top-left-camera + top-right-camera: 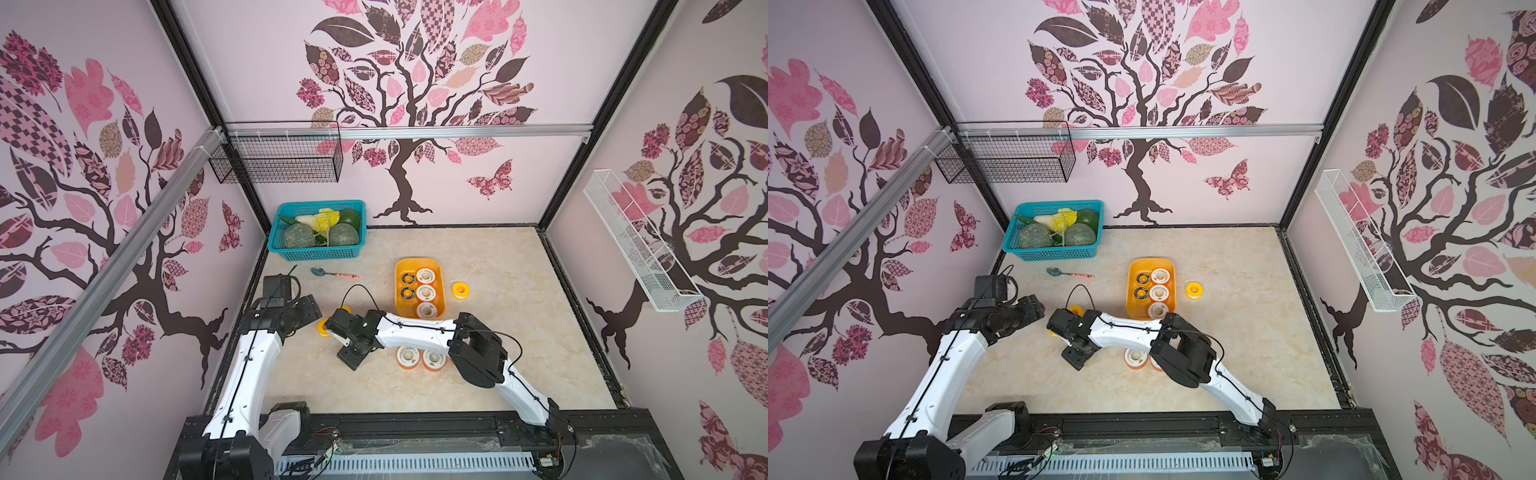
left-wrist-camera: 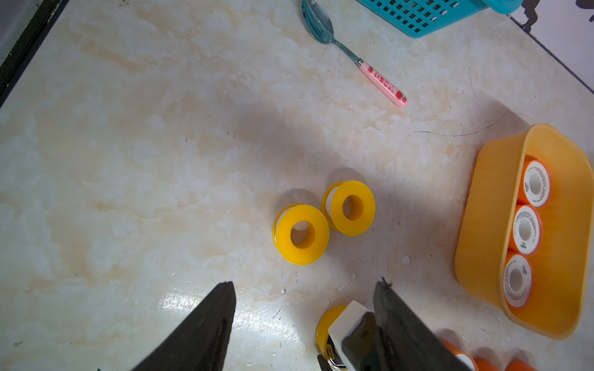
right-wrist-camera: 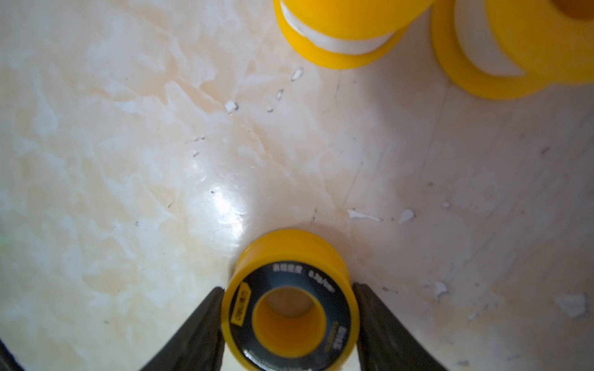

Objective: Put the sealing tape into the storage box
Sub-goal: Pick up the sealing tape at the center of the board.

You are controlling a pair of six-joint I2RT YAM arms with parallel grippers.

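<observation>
The storage box [image 1: 404,309], an orange-yellow tub, holds two black-faced spools [image 1: 407,277] and three white-faced ones [image 1: 425,275]. My right gripper [image 3: 287,289] is closing on a small yellow, black-faced spool of sealing tape [image 3: 289,253], a finger on each side. The spool sits on the table. Two plain yellow spools [image 2: 300,234] lie beyond it. My left gripper [image 2: 306,284] hangs open above bare table, holding nothing. Another yellow spool [image 1: 459,289] lies right of the box. White-faced orange spools [image 1: 407,356] sit partly under the right arm.
A teal basket [image 1: 316,249] of vegetables stands at the back left, with a pink-handled spoon [image 1: 332,273] in front of it. A black wire basket [image 1: 278,158] and a white one [image 1: 636,245] hang on the walls.
</observation>
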